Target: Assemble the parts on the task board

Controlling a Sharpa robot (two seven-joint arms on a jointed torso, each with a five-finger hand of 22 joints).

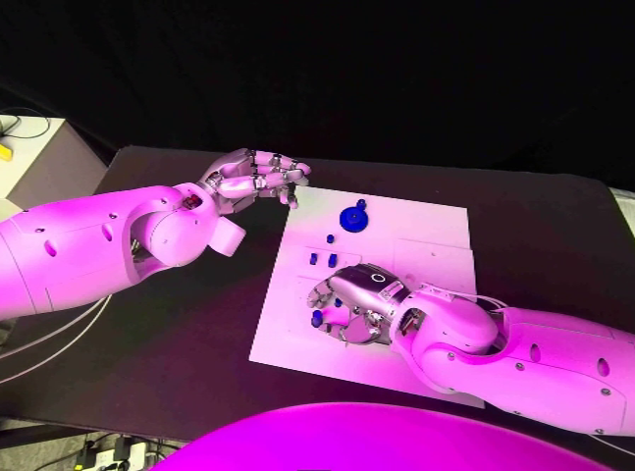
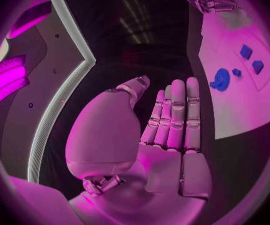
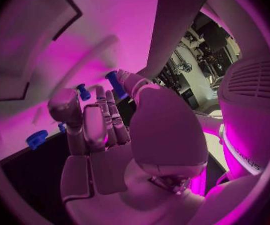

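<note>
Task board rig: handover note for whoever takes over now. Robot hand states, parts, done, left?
Left robot hand: holds nothing, fingers apart, off the task board past its far-left corner.
Right robot hand: above the board's near-left area, fingertips at a small blue part; a firm hold cannot be told.
Parts: round blue part at the far end; small blue pieces mid-board; another blue piece beside the right robot hand.
Done: cannot be judged from these views.
Left: the loose-looking pieces probably remain to be placed.
</note>
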